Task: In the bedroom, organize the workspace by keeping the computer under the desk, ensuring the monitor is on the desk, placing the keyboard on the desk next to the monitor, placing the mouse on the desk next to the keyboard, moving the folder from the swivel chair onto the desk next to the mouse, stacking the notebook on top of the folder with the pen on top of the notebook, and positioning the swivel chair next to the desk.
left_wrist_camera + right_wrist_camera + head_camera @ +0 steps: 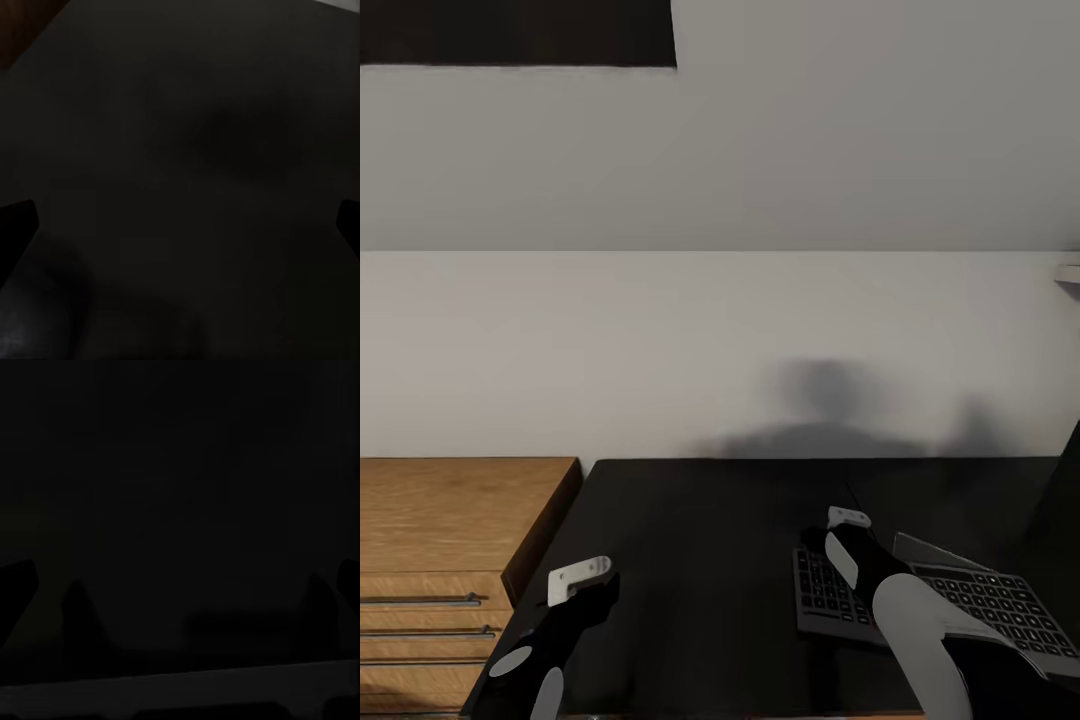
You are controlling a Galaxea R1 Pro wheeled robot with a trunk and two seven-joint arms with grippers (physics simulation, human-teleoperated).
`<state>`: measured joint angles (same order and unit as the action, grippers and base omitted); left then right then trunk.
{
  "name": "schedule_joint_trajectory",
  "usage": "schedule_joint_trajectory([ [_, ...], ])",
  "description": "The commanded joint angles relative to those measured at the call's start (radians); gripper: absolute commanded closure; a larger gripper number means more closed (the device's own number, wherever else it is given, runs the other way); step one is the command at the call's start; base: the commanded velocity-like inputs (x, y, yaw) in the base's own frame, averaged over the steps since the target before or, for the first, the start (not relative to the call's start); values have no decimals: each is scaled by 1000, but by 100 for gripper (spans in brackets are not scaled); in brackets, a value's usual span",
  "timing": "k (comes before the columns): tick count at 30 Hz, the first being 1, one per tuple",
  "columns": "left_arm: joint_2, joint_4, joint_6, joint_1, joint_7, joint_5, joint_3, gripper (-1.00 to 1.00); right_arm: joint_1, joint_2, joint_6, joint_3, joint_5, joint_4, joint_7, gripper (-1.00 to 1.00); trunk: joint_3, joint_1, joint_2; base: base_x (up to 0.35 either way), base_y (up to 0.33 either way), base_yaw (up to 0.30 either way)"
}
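The desk (700, 540) shows its black top across the lower half of the head view. The keyboard (1000, 610), black with a thin grey rim, lies on it at the lower right, partly hidden under my right arm. My right gripper (847, 525) hovers just past the keyboard's far left corner; in the right wrist view its fingers (16, 585) stand wide apart, so the gripper (180, 585) is open with a grey strip below. My left gripper (585, 580) is over the desk's left part, open over bare black top (180, 225). A black slanted edge at the far right looks like the monitor (1066, 480).
A light wooden drawer unit (450, 520) with metal handles stands against the desk's left end. A pale wall (720, 340) rises right behind the desk. A dark panel (510, 30) hangs high on the left.
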<state>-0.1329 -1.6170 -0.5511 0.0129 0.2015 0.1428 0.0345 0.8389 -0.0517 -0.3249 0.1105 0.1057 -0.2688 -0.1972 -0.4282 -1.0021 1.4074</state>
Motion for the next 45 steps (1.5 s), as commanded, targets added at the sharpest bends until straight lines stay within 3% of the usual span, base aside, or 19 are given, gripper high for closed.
schedule_joint_trajectory([
  [1, -1, -1, -4, 1, 7, 11, 0, -100, 0, -1, -3, 2, 11, -2, -6, -100, -1, 0, 1, -25, 0, 0],
  [45, -1, -1, -6, 1, 7, 11, -2, -100, 0, -7, 7, -5, 9, -3, -5, -100, -1, 0, 1, -97, 0, 0],
])
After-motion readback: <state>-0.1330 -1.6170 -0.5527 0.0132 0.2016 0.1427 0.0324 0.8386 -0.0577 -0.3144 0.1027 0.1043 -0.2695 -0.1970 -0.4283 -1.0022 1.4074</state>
